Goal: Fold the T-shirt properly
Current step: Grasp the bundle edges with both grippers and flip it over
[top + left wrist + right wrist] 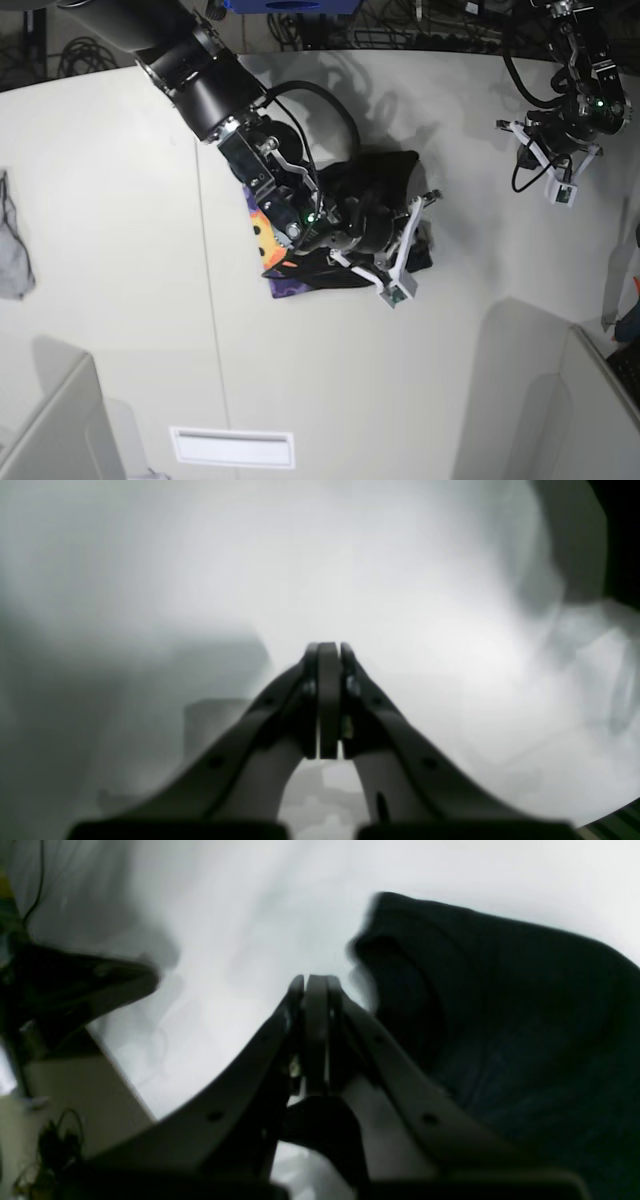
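The T-shirt (pixel 385 172) lies crumpled at the middle of the white table (pixel 120 200). Most of it is black, and its orange-yellow sun print (pixel 262 228) on purple shows at the left edge. My right arm (pixel 210 80) reaches over it from the upper left. In the right wrist view the right gripper (pixel 315 982) is shut with nothing visible at its tips, over bare table, with black T-shirt fabric (pixel 500 1015) just to its right. My left gripper (pixel 327 647) is shut and empty above bare table, far from the shirt at the upper right (pixel 555 165).
A small grey cloth (pixel 12 250) lies at the table's left edge. A white flat label (pixel 232 447) sits near the front. Grey partitions stand at the front left (pixel 50 430) and front right (pixel 570 400). Cables run behind the table's far edge (pixel 400 25).
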Robot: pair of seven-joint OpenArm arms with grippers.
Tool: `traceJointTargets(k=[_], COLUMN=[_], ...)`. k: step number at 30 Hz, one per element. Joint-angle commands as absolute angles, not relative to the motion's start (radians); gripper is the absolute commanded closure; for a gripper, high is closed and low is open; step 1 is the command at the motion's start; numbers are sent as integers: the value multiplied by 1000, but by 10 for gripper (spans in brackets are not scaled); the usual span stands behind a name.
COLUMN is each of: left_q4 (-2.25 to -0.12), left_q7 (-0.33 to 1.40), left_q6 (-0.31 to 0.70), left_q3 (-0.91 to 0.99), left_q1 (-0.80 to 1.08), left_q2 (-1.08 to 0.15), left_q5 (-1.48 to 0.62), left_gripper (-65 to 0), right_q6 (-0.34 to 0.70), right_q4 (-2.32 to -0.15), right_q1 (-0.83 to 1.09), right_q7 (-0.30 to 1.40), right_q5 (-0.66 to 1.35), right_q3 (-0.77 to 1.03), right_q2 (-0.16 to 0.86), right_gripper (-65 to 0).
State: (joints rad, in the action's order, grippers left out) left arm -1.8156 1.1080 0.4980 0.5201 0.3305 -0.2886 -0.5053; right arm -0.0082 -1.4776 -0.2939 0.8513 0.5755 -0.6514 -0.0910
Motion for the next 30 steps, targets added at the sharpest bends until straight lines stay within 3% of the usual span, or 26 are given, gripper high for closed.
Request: traceJointTargets(k=[1,8,13,14,17,20,30], left_q4=[-1834,-1913,-1966,-1956,-1923,-1883,-1583], left_q7=[1093,1093,1093,1093,1092,1093,1087], left_q6=[501,503,499,496,496,496,495], left_q3=[526,519,522,521,513,504,366], left_q1=[328,346,320,309,285,242,61], left_q2=[-306,-248,-234,-234,-228,-180,-31], left_q5=[-516,-552,-820,-874,-993,-1010,-779], left_gripper=[0,0,0,-71,-395,-643,-650], right_q6=[-5,-5,-5,-5,-4,-4,-1], right_q4=[-1526,-1751,-1833,-1845,-1876,-1880,-1882], right_q1=[-312,-154,-84,-73,-44,-24,-2], right_q7=[843,917,923,923,923,923,923], right_q5=[584,584,584,585,590,590,587], right_q3=[-639,-473,-325,-306,-278,-275,-272], right_q2=[-81,56,145,162,205,213,213], right_gripper=[0,0,0,0,0,0,0])
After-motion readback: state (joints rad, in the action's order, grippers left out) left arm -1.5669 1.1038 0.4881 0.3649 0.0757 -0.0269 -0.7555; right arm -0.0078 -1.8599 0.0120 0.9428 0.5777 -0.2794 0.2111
